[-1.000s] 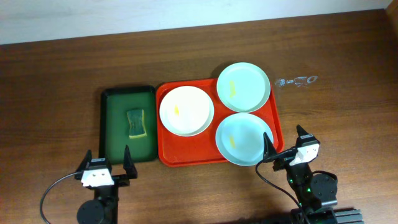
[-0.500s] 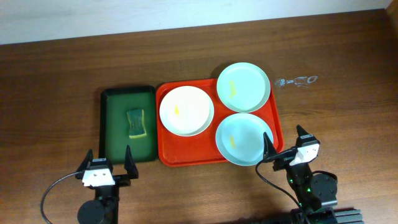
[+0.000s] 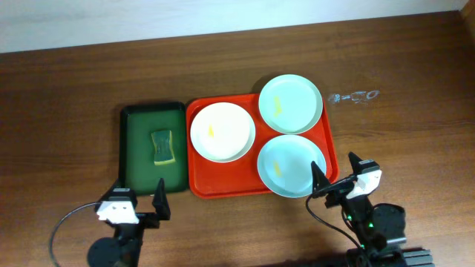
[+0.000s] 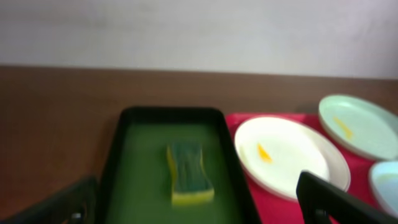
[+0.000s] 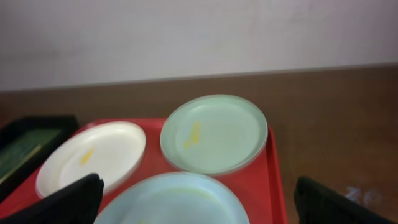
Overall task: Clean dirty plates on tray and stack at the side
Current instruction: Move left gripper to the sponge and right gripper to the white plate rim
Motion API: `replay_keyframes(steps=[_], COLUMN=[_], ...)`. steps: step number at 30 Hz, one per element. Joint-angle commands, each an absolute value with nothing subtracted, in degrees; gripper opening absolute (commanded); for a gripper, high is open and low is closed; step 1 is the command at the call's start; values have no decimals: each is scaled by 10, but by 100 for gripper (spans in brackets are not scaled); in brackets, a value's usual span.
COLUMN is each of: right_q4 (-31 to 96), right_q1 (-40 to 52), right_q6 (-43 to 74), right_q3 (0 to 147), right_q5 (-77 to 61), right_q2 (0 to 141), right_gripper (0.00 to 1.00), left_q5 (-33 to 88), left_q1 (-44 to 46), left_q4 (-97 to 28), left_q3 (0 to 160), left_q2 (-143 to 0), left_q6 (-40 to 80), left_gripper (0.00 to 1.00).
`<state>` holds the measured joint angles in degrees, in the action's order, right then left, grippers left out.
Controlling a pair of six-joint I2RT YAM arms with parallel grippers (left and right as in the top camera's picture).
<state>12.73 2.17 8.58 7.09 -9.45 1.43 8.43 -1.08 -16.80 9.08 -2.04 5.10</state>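
"How many plates does the table hold?"
"Three: one white plate (image 3: 223, 132) and two mint ones, the far mint plate (image 3: 290, 104) and the near mint plate (image 3: 291, 165). Each carries one yellow smear."
"And trays?"
"Two: one red tray (image 3: 223, 178), one green tray (image 3: 141, 172)."
"Anything more?"
"One sponge (image 3: 162, 146), one small clear object (image 3: 355, 96), and two grippers: the left gripper (image 3: 137, 191) and the right gripper (image 3: 334, 169)."

Yellow-smeared plates (image 3: 223, 132)
1 white, 2 mint, on red-orange tray (image 3: 223, 182); dark green tray (image 3: 137, 165), green-yellow sponge (image 3: 162, 146).
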Motion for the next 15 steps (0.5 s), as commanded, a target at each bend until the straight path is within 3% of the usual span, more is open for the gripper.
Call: replay_keyframes(steps=[1, 5, 12, 15], right_q4=[188, 315, 620, 714], right_q1=[19, 19, 19, 19], right_q6=[95, 95, 95, 95], right_q3=[210, 412, 773, 867], right_q5=[-104, -119, -188, -279], right_q2=[56, 212, 554, 701], right_gripper=[98, 98, 98, 98], left_q5=[74, 77, 88, 97], left_q1=[-9, -9, -9, -9], left_q4=[-239, -368, -727, -817], left_q3=[270, 491, 921, 1011], left_q2=[-100, -288, -675, -814], left_q6=[66, 66, 46, 47], left_gripper=[99, 99, 99, 99])
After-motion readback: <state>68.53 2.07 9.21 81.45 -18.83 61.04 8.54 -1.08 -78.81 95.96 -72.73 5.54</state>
